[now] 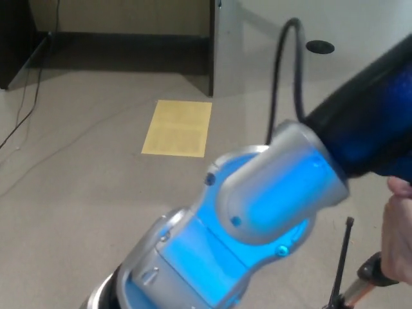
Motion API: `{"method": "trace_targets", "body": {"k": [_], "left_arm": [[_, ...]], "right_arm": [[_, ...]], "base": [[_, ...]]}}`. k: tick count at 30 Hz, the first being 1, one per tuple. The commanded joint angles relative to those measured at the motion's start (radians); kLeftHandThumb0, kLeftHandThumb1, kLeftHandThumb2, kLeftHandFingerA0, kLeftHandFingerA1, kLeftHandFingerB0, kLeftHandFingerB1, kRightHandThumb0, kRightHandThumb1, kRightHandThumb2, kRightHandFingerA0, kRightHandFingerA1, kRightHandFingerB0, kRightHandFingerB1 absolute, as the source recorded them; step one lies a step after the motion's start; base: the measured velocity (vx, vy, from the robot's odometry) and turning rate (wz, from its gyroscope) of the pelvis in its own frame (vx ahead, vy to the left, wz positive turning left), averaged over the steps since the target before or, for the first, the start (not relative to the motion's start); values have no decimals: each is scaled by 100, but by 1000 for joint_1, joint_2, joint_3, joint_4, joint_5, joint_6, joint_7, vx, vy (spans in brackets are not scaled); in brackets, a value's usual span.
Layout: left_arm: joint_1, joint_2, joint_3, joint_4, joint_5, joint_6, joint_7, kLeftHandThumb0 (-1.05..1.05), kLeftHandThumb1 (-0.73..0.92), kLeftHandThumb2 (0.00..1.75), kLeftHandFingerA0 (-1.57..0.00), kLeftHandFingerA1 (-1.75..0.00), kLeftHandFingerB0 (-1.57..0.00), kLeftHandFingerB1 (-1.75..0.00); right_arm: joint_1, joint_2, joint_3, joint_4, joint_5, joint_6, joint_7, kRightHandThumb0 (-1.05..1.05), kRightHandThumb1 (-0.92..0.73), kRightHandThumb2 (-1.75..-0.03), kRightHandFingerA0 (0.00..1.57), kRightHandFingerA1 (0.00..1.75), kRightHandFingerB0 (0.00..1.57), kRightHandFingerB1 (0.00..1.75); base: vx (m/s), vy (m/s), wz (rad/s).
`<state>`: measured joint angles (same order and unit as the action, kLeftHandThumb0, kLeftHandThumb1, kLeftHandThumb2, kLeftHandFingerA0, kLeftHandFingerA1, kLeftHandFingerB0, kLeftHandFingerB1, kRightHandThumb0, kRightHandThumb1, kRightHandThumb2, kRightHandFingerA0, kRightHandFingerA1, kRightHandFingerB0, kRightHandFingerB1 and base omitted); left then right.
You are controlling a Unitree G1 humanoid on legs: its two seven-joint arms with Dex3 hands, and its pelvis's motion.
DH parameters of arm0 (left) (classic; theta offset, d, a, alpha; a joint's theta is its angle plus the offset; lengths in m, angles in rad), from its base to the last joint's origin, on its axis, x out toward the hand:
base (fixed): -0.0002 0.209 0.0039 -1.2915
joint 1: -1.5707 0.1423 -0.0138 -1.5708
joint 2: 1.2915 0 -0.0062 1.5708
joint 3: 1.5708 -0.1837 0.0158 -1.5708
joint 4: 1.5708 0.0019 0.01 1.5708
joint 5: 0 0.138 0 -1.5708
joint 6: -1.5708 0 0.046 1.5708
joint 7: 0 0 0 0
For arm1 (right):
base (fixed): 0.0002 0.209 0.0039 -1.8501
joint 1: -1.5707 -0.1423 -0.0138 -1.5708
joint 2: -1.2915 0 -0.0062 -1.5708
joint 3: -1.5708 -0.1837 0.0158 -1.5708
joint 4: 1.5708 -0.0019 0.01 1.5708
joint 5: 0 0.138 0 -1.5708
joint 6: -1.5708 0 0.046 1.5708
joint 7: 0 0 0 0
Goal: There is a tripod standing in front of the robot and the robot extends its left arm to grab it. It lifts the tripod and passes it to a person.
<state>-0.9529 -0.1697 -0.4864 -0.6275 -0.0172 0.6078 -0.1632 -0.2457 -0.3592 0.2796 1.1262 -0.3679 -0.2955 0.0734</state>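
Single head view, angled down past the very close left arm [257, 212] toward floor [77, 193].

Beige carpeted floor [84, 193]; yellow paper sheet [177, 127] lying flat on it, thin cables [26, 103] trailing along the left.

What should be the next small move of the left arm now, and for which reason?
Probably hold the left arm steady and let the person's hand take the tripod. That hand is already at a tripod leg at the right edge. The robot's own hand is out of view, so I cannot tell its grasp.
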Motion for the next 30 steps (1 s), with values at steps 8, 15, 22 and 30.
{"method": "trace_targets", "body": {"k": [8, 15, 22, 30], "left_arm": [[121, 173, 118, 0, 9, -3, -51, -82, 50, 56, 0, 0, 0, 0], [260, 263, 323, -21, -96, -26, -120, -78, 47, 55, 0, 0, 0, 0], [531, 330, 528, -17, -195, -62, -186, -76, 44, 54, 0, 0, 0, 0], [919, 346, 670, 158, -148, -285, -177, -83, 43, 57, 0, 0, 0, 0]], "right_arm": [[3, -13, -18, -30, 9, 22, 26, -43, -74, -62, 65, 44, 44, 35], [-1, -14, -20, -27, 9, 26, 22, -42, -75, -62, 63, 45, 42, 35], [28, -17, -16, -19, 1, 17, 8, -43, -75, -62, 63, 43, 43, 35], [30, -25, -26, -31, 12, 26, 24, -42, -75, -62, 62, 42, 44, 36]], "base": [[0, 0, 0], [0, 0, 0], [0, 0, 0], [0, 0, 0]]}}
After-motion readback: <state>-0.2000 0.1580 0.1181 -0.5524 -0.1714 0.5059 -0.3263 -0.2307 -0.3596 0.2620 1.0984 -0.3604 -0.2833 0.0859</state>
